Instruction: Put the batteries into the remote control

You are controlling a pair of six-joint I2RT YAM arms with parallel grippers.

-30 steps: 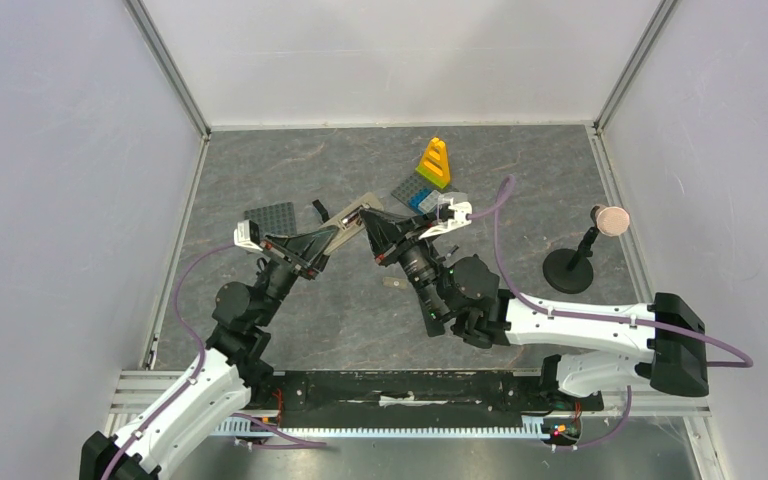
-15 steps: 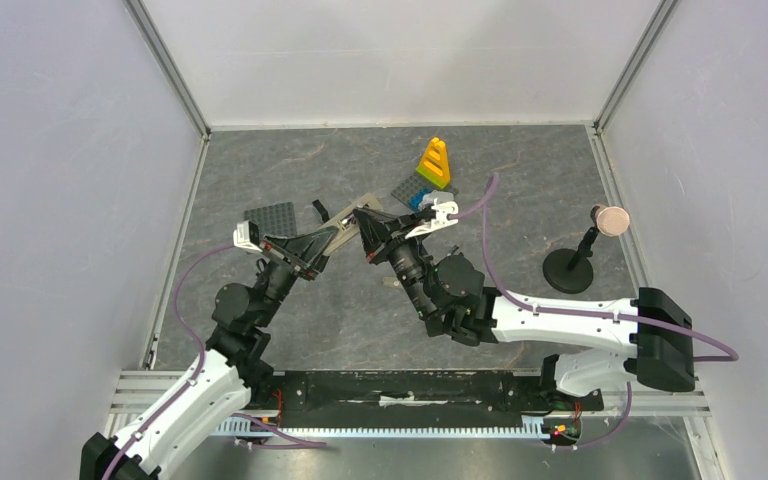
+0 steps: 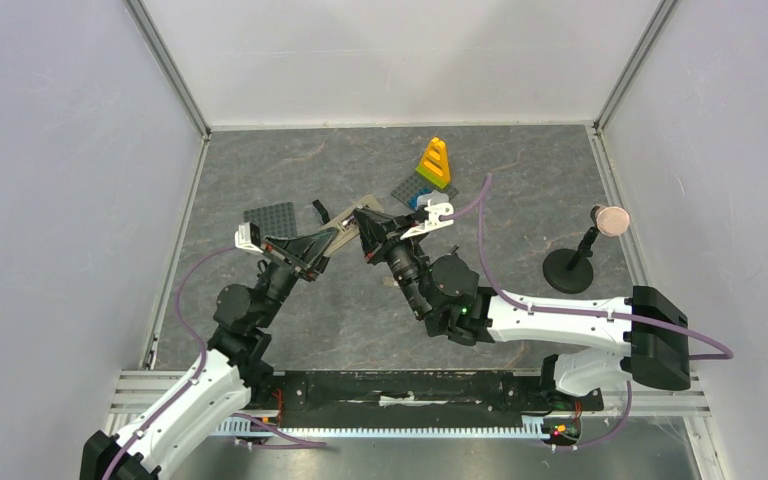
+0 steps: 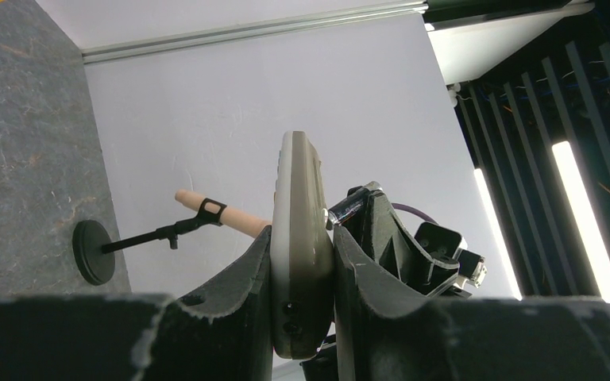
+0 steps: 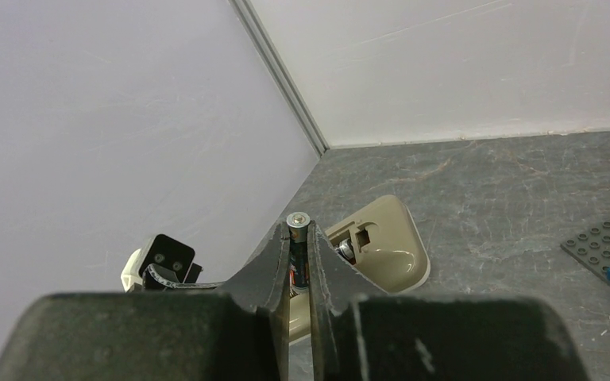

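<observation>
The left end effector is clamping the remote control off the worktop. The right end effector is pinching a battery lengthwise, its tip pointing up.

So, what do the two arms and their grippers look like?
The left arm and right arm have white shells with black joints. Each carries a purple cable looping to a white wrist camera mount. The left gripper and right gripper have black, wedge-shaped fingers with a rough matte surface.
</observation>
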